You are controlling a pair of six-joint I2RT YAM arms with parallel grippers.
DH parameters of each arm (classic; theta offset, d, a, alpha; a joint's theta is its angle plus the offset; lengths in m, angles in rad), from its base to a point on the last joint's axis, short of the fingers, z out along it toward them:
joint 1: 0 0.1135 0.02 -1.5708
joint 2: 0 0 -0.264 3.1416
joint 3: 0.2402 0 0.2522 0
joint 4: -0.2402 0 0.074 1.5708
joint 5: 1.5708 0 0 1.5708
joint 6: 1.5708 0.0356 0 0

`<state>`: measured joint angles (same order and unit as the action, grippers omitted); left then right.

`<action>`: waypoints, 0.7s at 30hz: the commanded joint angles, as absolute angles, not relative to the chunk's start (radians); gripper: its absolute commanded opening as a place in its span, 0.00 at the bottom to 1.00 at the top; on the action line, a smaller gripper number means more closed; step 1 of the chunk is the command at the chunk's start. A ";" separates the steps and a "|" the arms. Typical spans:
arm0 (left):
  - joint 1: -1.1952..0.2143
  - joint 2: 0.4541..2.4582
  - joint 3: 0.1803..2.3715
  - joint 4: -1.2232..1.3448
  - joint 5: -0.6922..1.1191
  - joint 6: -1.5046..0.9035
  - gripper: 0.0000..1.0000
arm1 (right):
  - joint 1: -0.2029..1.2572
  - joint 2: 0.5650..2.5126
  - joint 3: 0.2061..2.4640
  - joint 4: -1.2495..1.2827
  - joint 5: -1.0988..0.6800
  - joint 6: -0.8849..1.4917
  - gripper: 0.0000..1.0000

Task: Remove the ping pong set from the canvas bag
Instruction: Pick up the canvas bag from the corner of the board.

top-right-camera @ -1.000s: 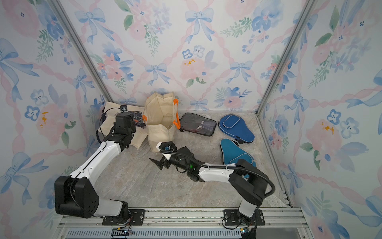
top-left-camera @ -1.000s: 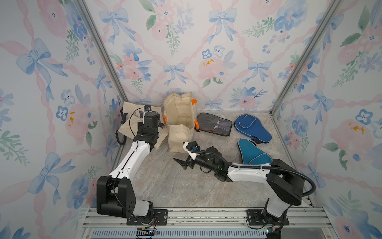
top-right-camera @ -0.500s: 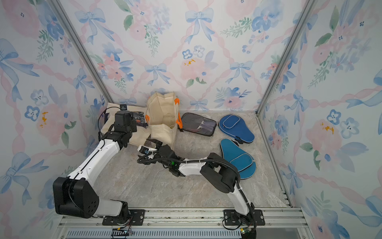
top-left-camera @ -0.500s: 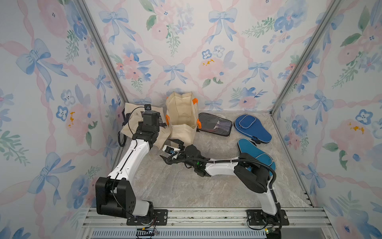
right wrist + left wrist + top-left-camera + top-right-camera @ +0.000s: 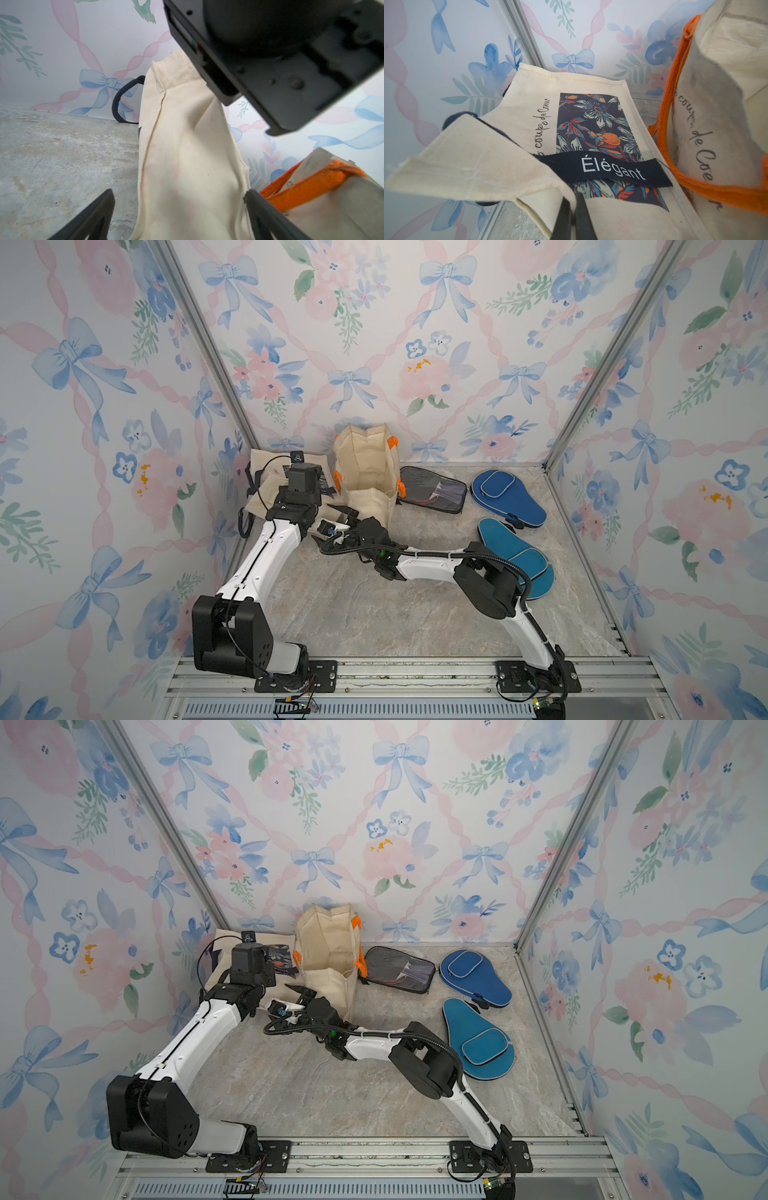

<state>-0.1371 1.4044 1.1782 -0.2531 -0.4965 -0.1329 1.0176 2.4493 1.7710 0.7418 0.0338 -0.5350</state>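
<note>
over in the far left corner the dark-handled canvas bag (image 5: 266, 489) lies slumped against the wall. from above, the arm's own wrist covers the grip. only the left wrist view shows the left hand (image 5: 572, 216) clenched on a raised flap of that bag's cloth, and a navy strap (image 5: 602, 169) reading "élégant" across the flower print. the right hand (image 5: 179, 197) reaches in low just to the right, released. its wrist view shows the fingers spread wide on either side of the bag's cream end, which the top views do not make clear. no view looks inside this bag, so i cannot tell if anything is in it.

next comes the orange-handled bag (image 5: 365, 464), upright with its mouth open. right of it, flat on the desk (image 5: 374, 614), lies a black ping pong case (image 5: 432, 491). then come the far blue paddle cover (image 5: 507, 497) and the near blue paddle cover (image 5: 515, 560), which the right arm partly overlaps.

the desk is grey, marble-looking stone. wallpaper (image 5: 374, 344) with blue bows and pink flowers closes three sides, with metal posts in the corners.
</note>
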 commanded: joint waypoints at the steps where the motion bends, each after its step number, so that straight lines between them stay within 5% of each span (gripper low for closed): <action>1: -0.136 1.345 1.212 -0.157 -0.478 -0.133 0.00 | 0.988 2.503 1.828 0.675 0.022 -0.500 0.97; 21: -0.176 1.357 1.394 -0.192 -0.453 -0.143 0.00 | 1.014 2.558 1.942 0.524 -0.049 -0.343 0.97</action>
<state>-0.1432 1.4040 1.2987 -0.3233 -0.4637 -0.1436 1.0016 2.5267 1.9324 0.6270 -0.0128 -0.4206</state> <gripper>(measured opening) 0.050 0.972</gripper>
